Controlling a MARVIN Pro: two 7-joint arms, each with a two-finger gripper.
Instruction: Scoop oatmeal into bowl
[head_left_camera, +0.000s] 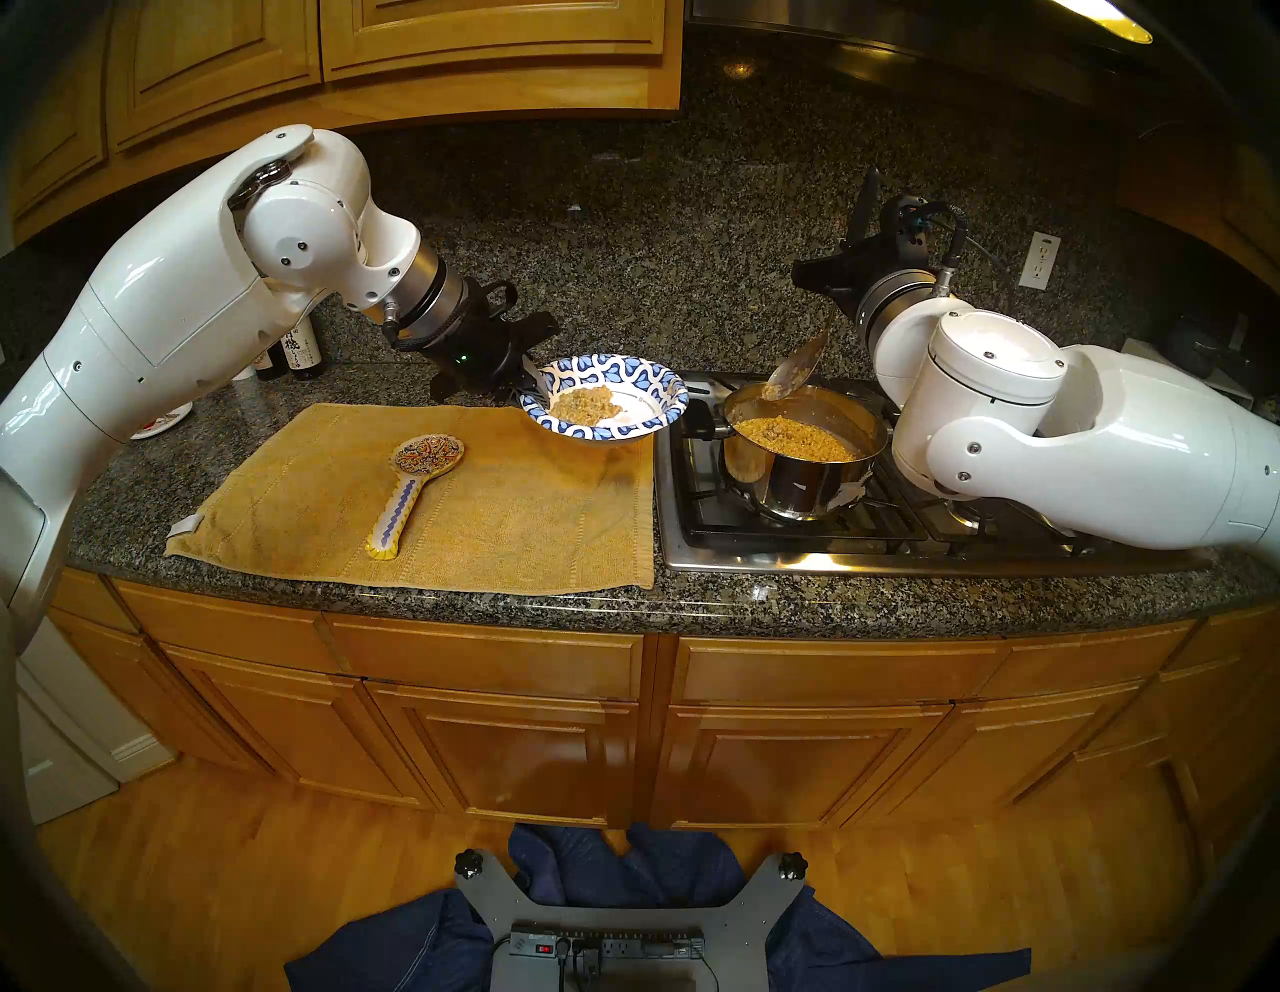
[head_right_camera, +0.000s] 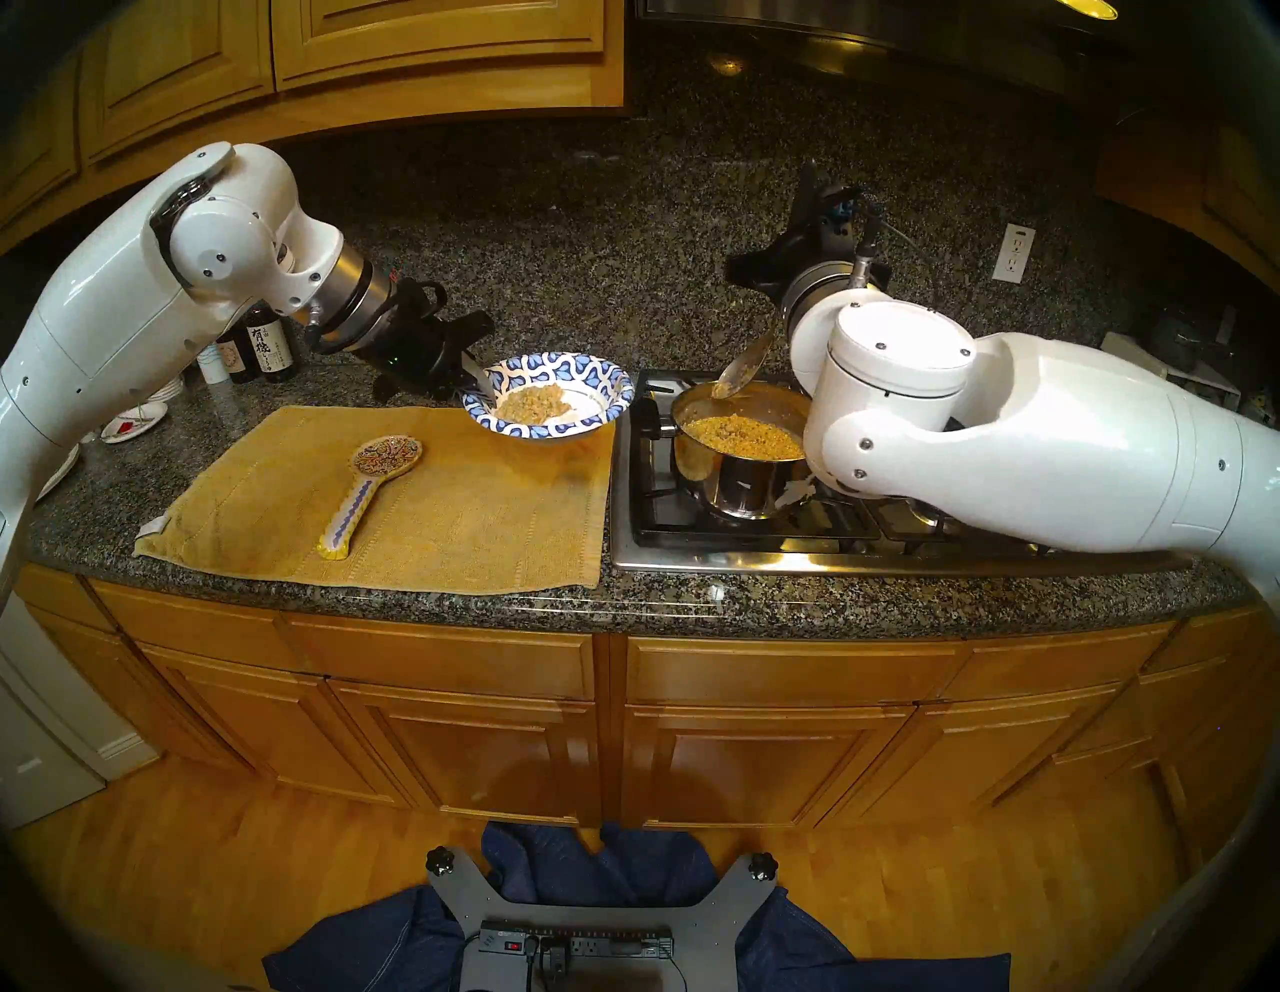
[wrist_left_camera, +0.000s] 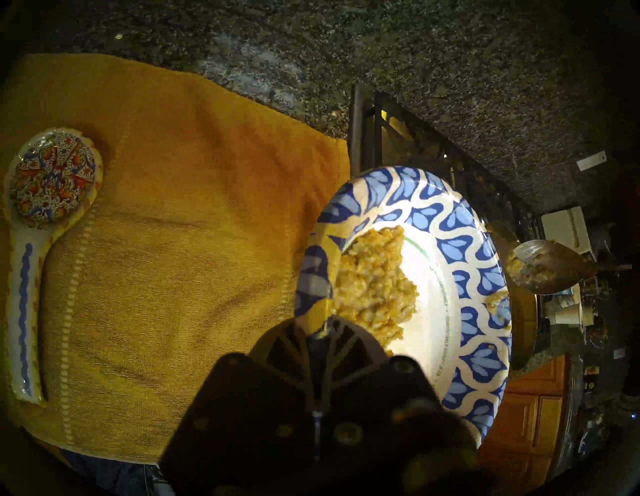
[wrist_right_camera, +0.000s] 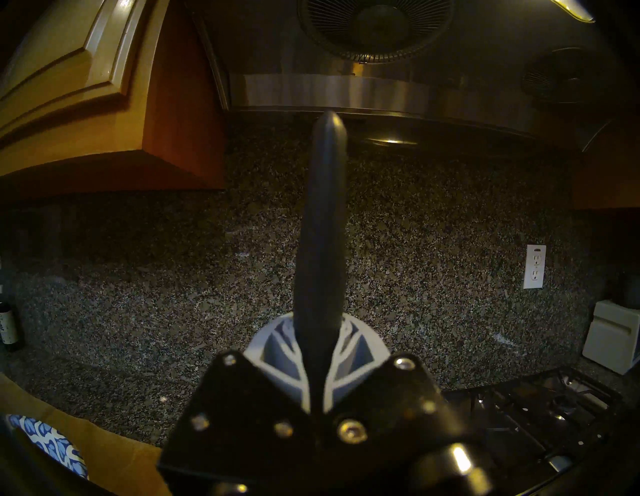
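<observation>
Overhead, the left claw (head_left_camera: 530, 388) pinches the bowl (head_left_camera: 609, 367) rim at nine o'clock, holding it beside the pot (head_left_camera: 796, 478); the oatmeal (head_left_camera: 796, 438) lies at three o'clock from the bowl; the spoon (head_left_camera: 789, 374), clenched in the right claw (head_left_camera: 841, 267), slants handle-up toward one o'clock over the pot. Left wrist: some oatmeal already sits in the bowl. Right wrist: the handle stands at twelve.

Wooden cabinets (head_left_camera: 485, 720), granite backsplash (head_left_camera: 658, 228)

2 head views high, facing counter (head_left_camera: 360, 609), left wrist close over bowl (wrist_left_camera: 460, 225), right wrist facing backsplash (wrist_right_camera: 138, 277)
</observation>
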